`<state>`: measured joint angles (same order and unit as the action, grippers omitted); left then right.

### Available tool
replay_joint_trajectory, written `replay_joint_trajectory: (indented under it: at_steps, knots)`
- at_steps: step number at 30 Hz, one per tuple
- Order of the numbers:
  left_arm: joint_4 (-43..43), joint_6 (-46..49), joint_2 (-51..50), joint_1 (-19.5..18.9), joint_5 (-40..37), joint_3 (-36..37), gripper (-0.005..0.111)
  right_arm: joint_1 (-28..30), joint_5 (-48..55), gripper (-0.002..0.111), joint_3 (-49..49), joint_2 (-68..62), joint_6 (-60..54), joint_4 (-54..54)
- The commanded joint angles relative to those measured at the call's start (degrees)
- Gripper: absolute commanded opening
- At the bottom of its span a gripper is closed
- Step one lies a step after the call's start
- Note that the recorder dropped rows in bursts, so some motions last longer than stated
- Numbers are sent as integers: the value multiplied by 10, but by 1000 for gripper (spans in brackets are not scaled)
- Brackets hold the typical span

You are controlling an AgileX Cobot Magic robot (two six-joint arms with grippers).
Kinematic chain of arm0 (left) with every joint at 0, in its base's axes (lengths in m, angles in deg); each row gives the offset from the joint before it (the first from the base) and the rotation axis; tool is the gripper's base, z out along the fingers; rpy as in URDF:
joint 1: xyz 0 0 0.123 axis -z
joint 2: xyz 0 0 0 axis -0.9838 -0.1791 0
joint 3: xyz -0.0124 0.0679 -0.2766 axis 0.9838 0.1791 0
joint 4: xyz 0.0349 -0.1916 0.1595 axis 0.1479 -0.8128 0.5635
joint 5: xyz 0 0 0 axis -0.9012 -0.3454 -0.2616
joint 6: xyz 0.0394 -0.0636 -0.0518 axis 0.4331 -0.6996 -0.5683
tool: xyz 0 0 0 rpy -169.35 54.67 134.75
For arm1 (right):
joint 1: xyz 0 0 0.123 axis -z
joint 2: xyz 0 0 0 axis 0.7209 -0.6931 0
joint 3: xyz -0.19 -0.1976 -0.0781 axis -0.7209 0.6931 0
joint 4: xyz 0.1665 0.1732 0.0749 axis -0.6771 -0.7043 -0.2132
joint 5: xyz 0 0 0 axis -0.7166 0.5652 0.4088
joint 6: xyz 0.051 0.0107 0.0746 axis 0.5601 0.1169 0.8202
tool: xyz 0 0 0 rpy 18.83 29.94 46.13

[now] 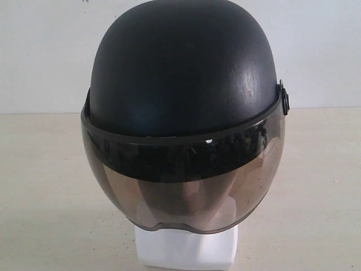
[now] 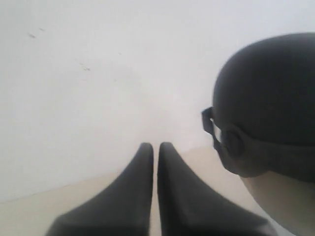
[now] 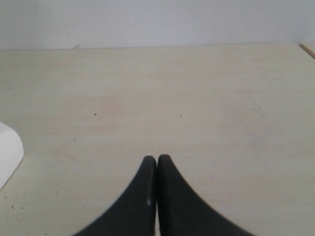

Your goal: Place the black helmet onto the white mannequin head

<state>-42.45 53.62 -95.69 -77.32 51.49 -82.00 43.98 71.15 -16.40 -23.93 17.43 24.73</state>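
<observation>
The black helmet (image 1: 183, 73) sits on top of the white mannequin head, its smoky visor (image 1: 186, 180) hanging down over the face. Only the white neck base (image 1: 186, 248) shows under the visor. No gripper appears in the exterior view. In the left wrist view the helmet (image 2: 270, 93) is off to one side, apart from my left gripper (image 2: 155, 145), whose fingers are together and empty. My right gripper (image 3: 157, 158) is shut with nothing between its fingers, over bare table. A white corner of the mannequin base (image 3: 9, 152) shows at that view's edge.
The pale beige table (image 1: 45, 186) runs around the mannequin, and a white wall (image 1: 45, 51) stands behind it. In the right wrist view the table's far corner edge (image 3: 307, 49) is visible.
</observation>
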Motion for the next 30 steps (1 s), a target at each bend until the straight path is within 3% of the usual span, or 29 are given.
replay_joint_trajectory:
  at_steps: [1,7,14,21,30]
  knots:
    - [0,12,108,-53,28,58,4,4,-1,0,0,2,-1,5]
    - [6,6,119,-65,39,112,4,4,-2,0,0,2,-1,5]
    - [-22,-302,112,-65,34,185,4,4,-2,0,0,2,0,5]
    - [209,-307,119,-65,56,275,4,4,-2,0,0,2,0,5]
    - [240,-261,119,-65,36,275,4,4,-2,0,0,2,0,5]
